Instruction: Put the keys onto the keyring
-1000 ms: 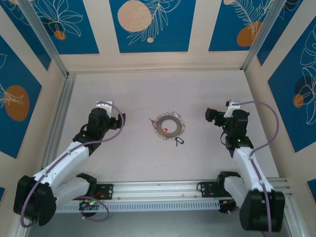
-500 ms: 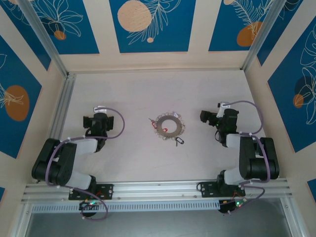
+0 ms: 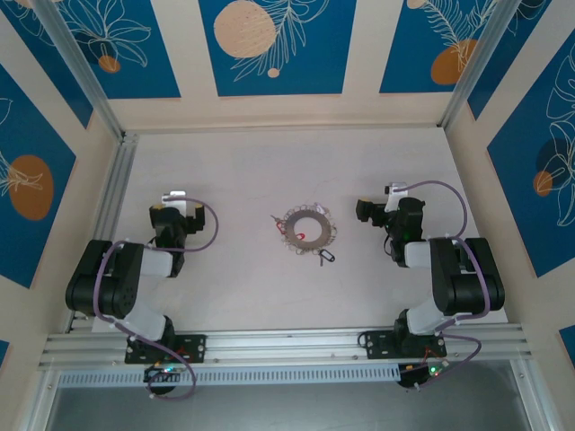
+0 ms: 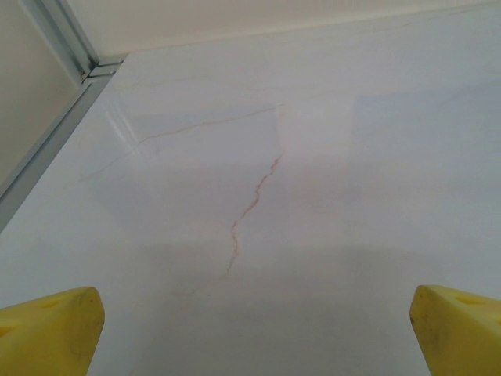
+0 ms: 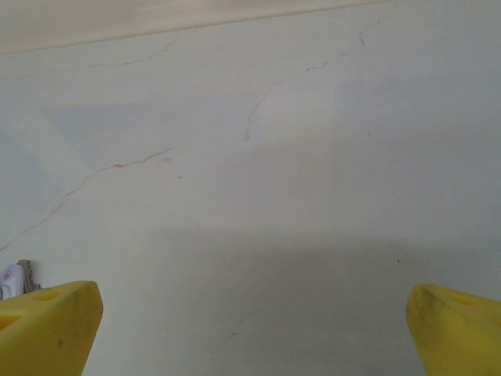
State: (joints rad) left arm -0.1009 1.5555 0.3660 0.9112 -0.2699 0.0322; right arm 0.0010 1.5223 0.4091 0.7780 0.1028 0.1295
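The keys (image 3: 306, 230) lie in the middle of the table as a ring-shaped bunch of small silvery pieces, with a red piece (image 3: 302, 237) inside it. A small dark loop (image 3: 325, 257) rests just below and to the right of the bunch. My left gripper (image 3: 172, 206) hovers well to the left of the keys, its arm folded back. In the left wrist view the left gripper (image 4: 254, 333) is open, its yellow fingertips (image 4: 51, 329) far apart over bare table. My right gripper (image 3: 367, 212) hangs to the right of the keys. Its wrist view shows the right gripper (image 5: 254, 329) open and holding nothing.
A metal rail (image 3: 115, 193) runs along the left side of the white table (image 3: 269, 162), and another (image 3: 287, 346) crosses the near edge by the arm bases. Patterned walls enclose the table. A small pale object (image 5: 14, 276) peeks in at the right wrist view's left edge.
Both arms have folded back toward their bases. The left gripper has shifted left and farther back, the right gripper left toward the keys. The keys have not moved.
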